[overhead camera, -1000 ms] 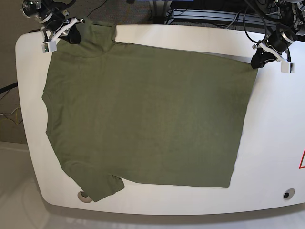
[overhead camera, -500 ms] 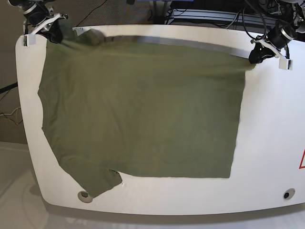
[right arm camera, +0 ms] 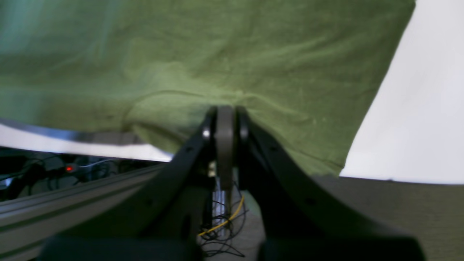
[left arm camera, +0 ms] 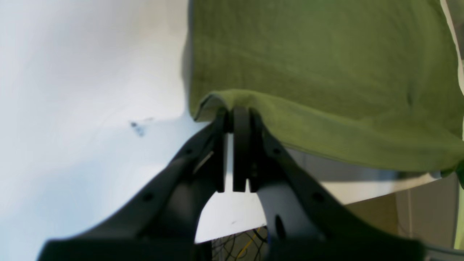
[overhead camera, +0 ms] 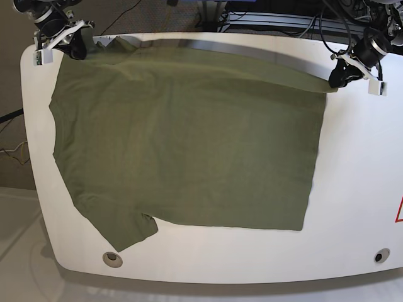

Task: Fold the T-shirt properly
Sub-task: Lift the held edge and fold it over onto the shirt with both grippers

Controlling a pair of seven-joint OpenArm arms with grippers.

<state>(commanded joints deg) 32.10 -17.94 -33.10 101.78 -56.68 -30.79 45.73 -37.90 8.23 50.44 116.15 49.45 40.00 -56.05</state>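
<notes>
The olive-green T-shirt (overhead camera: 189, 145) covers most of the white table (overhead camera: 359, 189), its far edge lifted off the surface. At the far right, my left gripper (overhead camera: 338, 77) is shut on the T-shirt's hem corner; the left wrist view shows the fingers (left arm camera: 241, 119) pinching a fold of green cloth (left arm camera: 319, 72). At the far left, my right gripper (overhead camera: 77, 50) is shut on the T-shirt's sleeve end, and the right wrist view has its closed fingers (right arm camera: 225, 123) buried in the fabric (right arm camera: 203, 54). The other sleeve (overhead camera: 129, 229) lies flat near the front edge.
Cables and dark equipment (overhead camera: 271, 19) sit behind the table's far edge. A round hole (overhead camera: 112, 258) is at the front left of the table and another (overhead camera: 378, 256) at the front right. A red mark (overhead camera: 399, 211) shows at the right edge.
Both grippers pulled the far edge of the shirt up and toward the back. The whole shirt slid away from the front edge. The right gripper moved further to the far-left corner.
</notes>
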